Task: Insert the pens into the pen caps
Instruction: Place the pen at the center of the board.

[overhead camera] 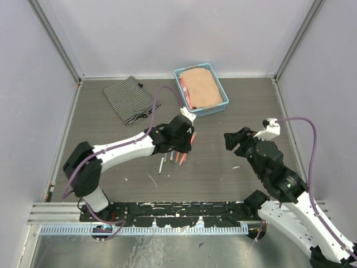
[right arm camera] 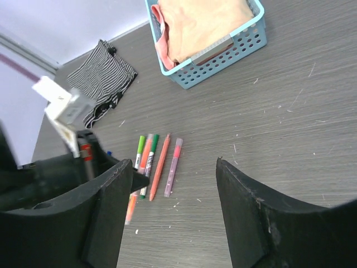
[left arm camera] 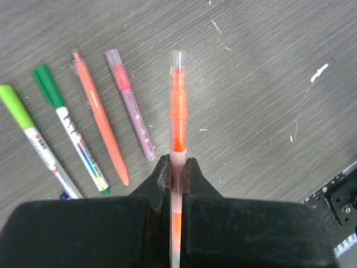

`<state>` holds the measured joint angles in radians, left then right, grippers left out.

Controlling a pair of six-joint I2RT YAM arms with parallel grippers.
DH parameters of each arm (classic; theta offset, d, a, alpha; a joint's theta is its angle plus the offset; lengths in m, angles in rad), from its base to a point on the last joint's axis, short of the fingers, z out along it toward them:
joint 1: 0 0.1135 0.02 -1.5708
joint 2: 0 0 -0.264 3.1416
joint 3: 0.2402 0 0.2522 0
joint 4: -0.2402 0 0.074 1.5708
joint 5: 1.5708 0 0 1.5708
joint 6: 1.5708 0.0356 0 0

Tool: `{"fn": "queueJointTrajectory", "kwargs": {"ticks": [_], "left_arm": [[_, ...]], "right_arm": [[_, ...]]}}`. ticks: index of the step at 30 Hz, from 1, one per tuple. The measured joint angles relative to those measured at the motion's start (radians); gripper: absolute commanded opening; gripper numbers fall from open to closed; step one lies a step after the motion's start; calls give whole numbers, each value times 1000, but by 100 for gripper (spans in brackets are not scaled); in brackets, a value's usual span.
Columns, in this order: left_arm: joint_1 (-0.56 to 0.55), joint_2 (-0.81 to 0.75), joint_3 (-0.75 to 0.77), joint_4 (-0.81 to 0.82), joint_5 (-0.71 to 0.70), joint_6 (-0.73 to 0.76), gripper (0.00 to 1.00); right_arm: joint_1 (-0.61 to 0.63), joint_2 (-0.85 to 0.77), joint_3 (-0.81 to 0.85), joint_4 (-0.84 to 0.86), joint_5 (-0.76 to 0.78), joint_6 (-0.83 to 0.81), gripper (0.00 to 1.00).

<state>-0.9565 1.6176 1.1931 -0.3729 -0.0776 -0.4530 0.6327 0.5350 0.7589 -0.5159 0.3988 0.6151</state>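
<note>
Plainly, the left claw (left arm camera: 177, 170) is clenched on the held pen (left arm camera: 177, 106), an orange one gripped near its middle. One end of it juts straight out past the jaws, with a clear cap over the far tip. It hangs above the surface (left arm camera: 268, 111), which on that side is bare apart from white scuffs.

On the other side of it in the left wrist view, five more pens lie flat, close together and fanned slightly. They are a pink pen (left arm camera: 133, 111) nearest, then a slim orange pen (left arm camera: 100, 123), a green-capped pen (left arm camera: 78, 142), a lime-capped pen (left arm camera: 39, 148) and one showing only its blue end. None touches the held pen. From above, this group lies just nearward of the left claw, a little left of the middle.

The right claw (overhead camera: 231, 139) is released, its jaws wide with nothing between them. It points toward the pens across a broad bare stretch, well apart from them.

Walls close the left, far and right edges, and a rail (overhead camera: 184, 211) runs along the near edge. A blue basket (overhead camera: 182, 78) sits by the far edge with a striped cloth (overhead camera: 129, 99) to its left, both well apart from the pens
</note>
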Motion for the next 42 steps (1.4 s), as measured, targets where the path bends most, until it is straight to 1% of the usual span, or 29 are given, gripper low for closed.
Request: {"fn": "queueJointTrajectory", "kwargs": {"ticks": [3, 7, 18, 26, 29, 36, 38, 42], "left_arm": [[0, 101, 64, -20, 10, -29, 0], [0, 235, 194, -90, 11, -66, 0], [-2, 428, 364, -213, -39, -148, 0], [-9, 473, 406, -271, -126, -195, 0], [-10, 478, 410, -278, -142, -213, 1], [-11, 531, 434, -279, -152, -240, 1], [-11, 538, 451, -281, -154, -245, 2], [-11, 553, 475, -283, -158, -251, 10]], "right_arm": [[0, -51, -2, -32, 18, 40, 66], [0, -75, -2, -80, 39, 66, 66], [0, -106, 18, -178, 89, 68, 68], [0, -109, 18, -207, 101, 68, 70], [0, -94, 18, -213, 101, 68, 70], [0, -76, 19, -219, 98, 69, 70], [0, -76, 19, -219, 97, 69, 70], [0, -74, 19, -219, 93, 69, 70]]}}
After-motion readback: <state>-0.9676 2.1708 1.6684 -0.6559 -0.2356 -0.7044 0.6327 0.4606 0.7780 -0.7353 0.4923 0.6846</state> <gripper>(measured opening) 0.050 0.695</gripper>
